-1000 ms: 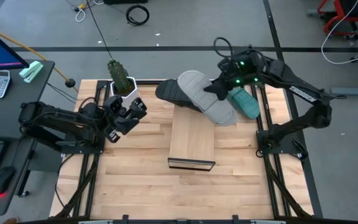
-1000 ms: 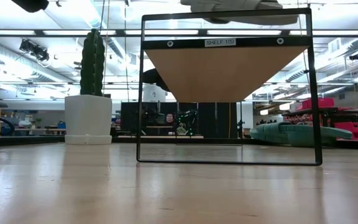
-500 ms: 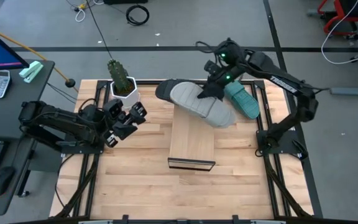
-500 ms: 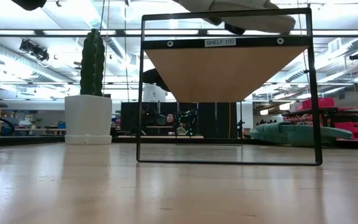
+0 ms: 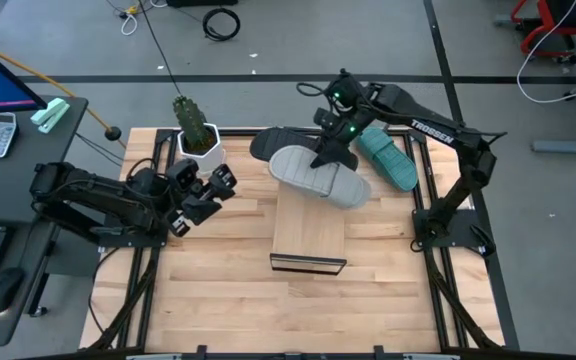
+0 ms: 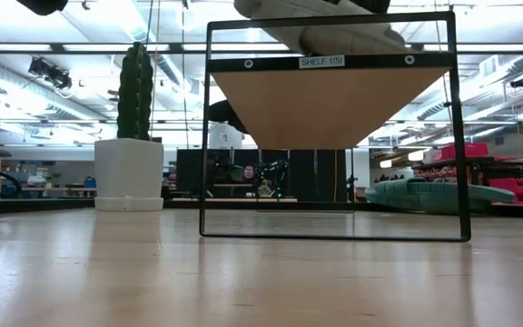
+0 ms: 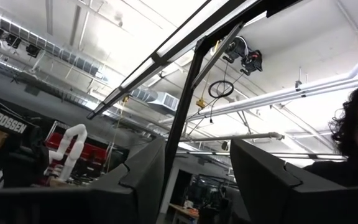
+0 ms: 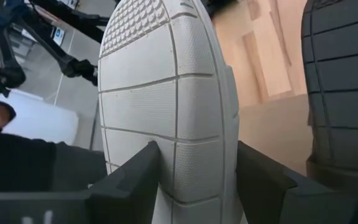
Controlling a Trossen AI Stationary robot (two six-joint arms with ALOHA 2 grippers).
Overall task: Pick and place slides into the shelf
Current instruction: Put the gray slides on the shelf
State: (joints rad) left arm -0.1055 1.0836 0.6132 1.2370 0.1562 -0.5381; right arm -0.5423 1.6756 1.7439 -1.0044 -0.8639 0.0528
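The right gripper [image 5: 326,155] holds the light grey slide [image 5: 318,175] clamped between its fingers [image 8: 132,177], carrying it above the far end of the shelf [image 5: 309,228], in the middle of the table. Seen from table height, the grey sandal hangs just over the shelf's black top rail, not set down. The black slide [image 5: 268,143] lies on the shelf's far end, partly under the grey one, and the teal slide [image 5: 386,159] rests on the table's far right side. By this evidence one sandal is already on the shelf: the second placement is under way and one pickup remains. The left gripper [image 5: 200,190], fingers apart and holding nothing, waits over the table's left side, near the cactus in its white pot [image 5: 197,127]. The surface is a slatted light-wood tabletop [image 5: 228,290] in a black frame, standing on a grey floor with cables and a desk to the left. Beyond it lies a workshop with ceiling lights; a person shows at the edge of the left wrist view.
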